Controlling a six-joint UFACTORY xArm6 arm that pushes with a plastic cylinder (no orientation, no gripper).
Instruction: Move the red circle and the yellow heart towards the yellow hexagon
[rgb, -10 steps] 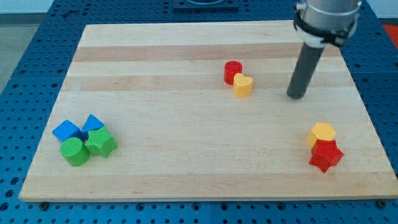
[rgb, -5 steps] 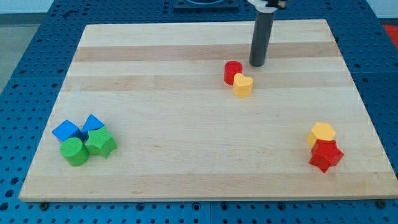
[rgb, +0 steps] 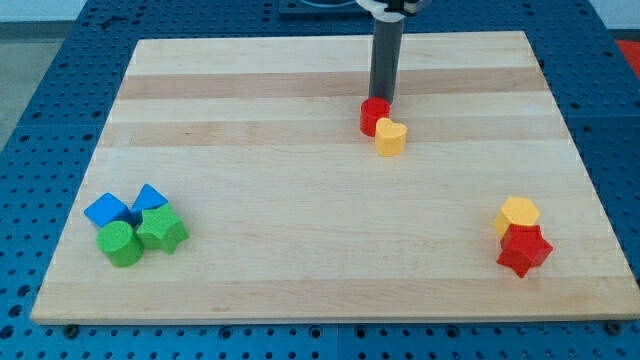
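A pale wooden board (rgb: 300, 260) fills most of the view, made of long planks running left to right, with slightly darker and lighter bands of grain. It lies on a blue perforated table (rgb: 40, 130) whose regular grid of small dark holes shows along all 4 sides. At the view's top a strip of lighter grey surface (rgb: 150, 15) appears. The light is even and soft.
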